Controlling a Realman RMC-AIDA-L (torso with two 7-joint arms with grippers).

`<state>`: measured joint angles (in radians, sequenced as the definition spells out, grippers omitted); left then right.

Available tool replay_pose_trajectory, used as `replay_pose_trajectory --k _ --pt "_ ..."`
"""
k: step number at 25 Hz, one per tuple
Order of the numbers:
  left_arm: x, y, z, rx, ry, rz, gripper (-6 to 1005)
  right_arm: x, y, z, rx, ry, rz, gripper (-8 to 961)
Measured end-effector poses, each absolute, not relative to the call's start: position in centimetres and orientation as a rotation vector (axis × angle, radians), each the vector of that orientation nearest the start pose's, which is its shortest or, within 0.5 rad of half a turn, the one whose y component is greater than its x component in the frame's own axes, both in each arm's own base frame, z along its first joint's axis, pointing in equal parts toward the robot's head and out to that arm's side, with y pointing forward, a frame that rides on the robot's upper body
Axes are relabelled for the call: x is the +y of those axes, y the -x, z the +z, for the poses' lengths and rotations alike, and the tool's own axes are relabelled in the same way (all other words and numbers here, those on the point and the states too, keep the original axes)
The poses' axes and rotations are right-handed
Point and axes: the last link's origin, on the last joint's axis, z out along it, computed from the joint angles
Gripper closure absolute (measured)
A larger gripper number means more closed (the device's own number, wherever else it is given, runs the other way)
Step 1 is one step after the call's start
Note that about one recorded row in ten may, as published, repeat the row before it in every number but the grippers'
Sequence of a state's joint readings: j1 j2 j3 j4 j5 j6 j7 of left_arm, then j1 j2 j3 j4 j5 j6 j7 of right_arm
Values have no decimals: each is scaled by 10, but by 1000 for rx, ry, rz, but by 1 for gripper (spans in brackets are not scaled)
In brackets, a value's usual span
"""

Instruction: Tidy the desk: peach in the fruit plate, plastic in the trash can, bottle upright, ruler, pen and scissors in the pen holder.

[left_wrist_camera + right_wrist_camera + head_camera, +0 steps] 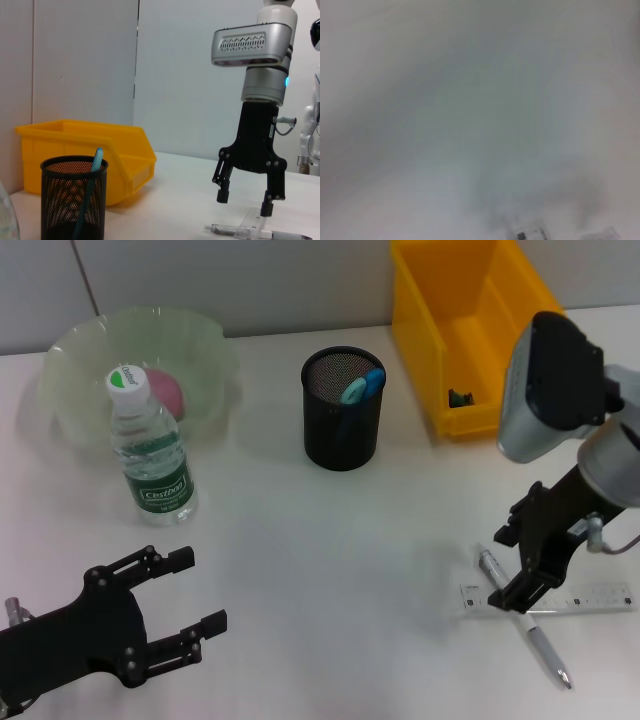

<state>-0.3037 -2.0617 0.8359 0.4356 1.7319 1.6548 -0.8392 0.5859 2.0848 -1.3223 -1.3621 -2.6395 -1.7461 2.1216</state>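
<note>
right tool [517,562] spread wide, empty | low over pen [522,617] and ruler [575,598] (crossed) | left tool [192,620] open, idle

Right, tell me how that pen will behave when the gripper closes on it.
The pen is slim and round, so it may roll aside if nudged. It lies crossed under the flat ruler. The open right gripper hangs just above it.
</note>
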Motion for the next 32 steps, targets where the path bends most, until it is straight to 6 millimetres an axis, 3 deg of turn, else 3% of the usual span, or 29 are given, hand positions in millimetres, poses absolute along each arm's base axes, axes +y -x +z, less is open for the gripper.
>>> replay_pose_trajectory --k 7,32 --pt "244 304 -25 -323 2641 -897 215 329 -199 -5 483 2897 -766 180" --pt "244 303 -24 -316 2642 -898 215 331 -203 -30 442 2896 -821 237"
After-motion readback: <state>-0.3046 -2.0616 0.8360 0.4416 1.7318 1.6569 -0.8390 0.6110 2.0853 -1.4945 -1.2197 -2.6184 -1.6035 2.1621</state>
